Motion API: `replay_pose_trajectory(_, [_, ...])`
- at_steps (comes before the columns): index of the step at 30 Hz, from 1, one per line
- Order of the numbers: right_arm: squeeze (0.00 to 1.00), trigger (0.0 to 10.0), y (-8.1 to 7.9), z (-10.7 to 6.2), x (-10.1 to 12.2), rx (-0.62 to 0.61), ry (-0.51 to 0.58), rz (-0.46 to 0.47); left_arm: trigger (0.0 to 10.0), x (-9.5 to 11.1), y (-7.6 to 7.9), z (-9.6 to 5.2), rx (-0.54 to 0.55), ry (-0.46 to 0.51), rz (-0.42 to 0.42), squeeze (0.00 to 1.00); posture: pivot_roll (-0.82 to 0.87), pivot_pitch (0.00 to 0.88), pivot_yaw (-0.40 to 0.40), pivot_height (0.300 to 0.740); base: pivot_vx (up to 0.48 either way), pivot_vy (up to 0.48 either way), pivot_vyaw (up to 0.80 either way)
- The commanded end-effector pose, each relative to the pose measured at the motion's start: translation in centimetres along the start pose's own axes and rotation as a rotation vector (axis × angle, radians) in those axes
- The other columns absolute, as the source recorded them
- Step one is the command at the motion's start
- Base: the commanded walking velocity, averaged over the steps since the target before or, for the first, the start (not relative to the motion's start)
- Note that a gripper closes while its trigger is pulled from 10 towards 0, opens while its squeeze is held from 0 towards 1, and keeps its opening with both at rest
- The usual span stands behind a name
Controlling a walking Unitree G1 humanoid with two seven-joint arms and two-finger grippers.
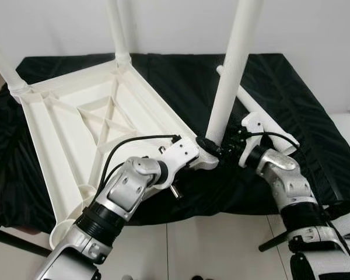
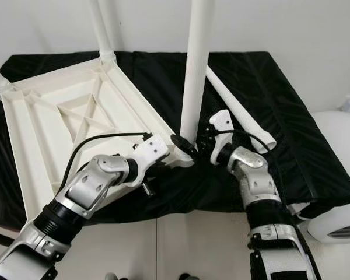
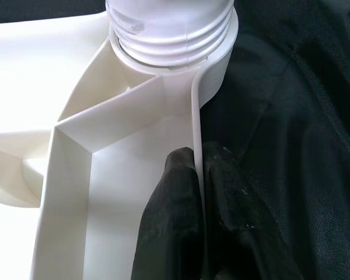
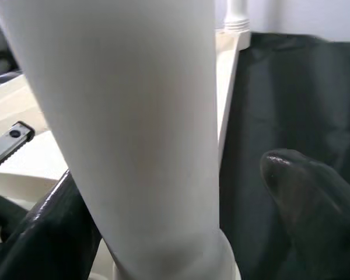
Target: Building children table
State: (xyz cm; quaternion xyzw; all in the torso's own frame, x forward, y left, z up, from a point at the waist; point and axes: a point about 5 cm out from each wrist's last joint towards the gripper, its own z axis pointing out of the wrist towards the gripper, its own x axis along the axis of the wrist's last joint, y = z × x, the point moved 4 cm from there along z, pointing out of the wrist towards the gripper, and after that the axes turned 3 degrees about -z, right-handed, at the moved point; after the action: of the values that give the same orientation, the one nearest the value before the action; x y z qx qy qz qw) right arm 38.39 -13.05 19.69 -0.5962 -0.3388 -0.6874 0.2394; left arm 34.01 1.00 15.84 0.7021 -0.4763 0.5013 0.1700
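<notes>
The tabletop lies upside down on a black cloth, filling the left half of the head views, ribs up. Its lower left corner runs past the cloth's edge, and the far legs are cut off by the top of the frame.

At centre frame a leg stands upright in the near corner socket; its top leaves the picture too. In the left wrist view the threaded end sits in the socket collar, with thread still showing above it.

The left gripper is pinching the tabletop's thin rim just beside that socket, one finger inside the rim, the other outside against the cloth.

The right gripper is at the leg's base from the right, fingers spread either side of it. One finger stands clear; whether the other touches the leg is hard to tell, so close and blurred.

A spare leg lies on the cloth right of centre, partly hidden behind the right wrist.
</notes>
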Motion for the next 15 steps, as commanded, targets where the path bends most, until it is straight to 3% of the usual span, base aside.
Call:
replay_pose_trajectory(1, [0.0,10.0,0.2,-0.1,0.1,0.016,0.006,-0.004,10.0,-0.5,0.2,0.2,-0.002,-0.029,0.005,0.0,-0.08,0.16,0.034,0.74,0.0,0.0,0.0])
replay_pose_trajectory(12, [0.0,10.0,-0.7,1.5,1.0,0.142,0.025,-0.038,10.0,-0.6,0.1,0.1,-0.003,-0.031,0.012,0.0,-0.07,0.144,0.032,0.74,0.0,0.0,0.0])
replay_pose_trajectory(13, [0.0,3.8,-0.9,1.7,1.1,0.157,0.028,-0.04,10.0,-0.6,0.1,0.1,-0.003,-0.03,0.013,0.0,-0.07,0.142,0.03,0.74,0.0,0.0,0.0])
replay_pose_trajectory(14, [0.0,3.8,-0.9,1.7,1.1,0.157,0.028,-0.04,10.0,-0.6,0.1,0.1,-0.003,-0.03,0.013,0.0,-0.07,0.142,0.03,0.74,0.0,0.0,0.0])
replay_pose_trajectory(15, [0.0,0.0,-1.0,1.7,1.1,0.171,0.034,-0.043,10.0,-0.5,0.2,0.1,-0.002,-0.028,0.014,0.0,-0.06,0.137,0.028,0.74,0.0,0.0,0.0])
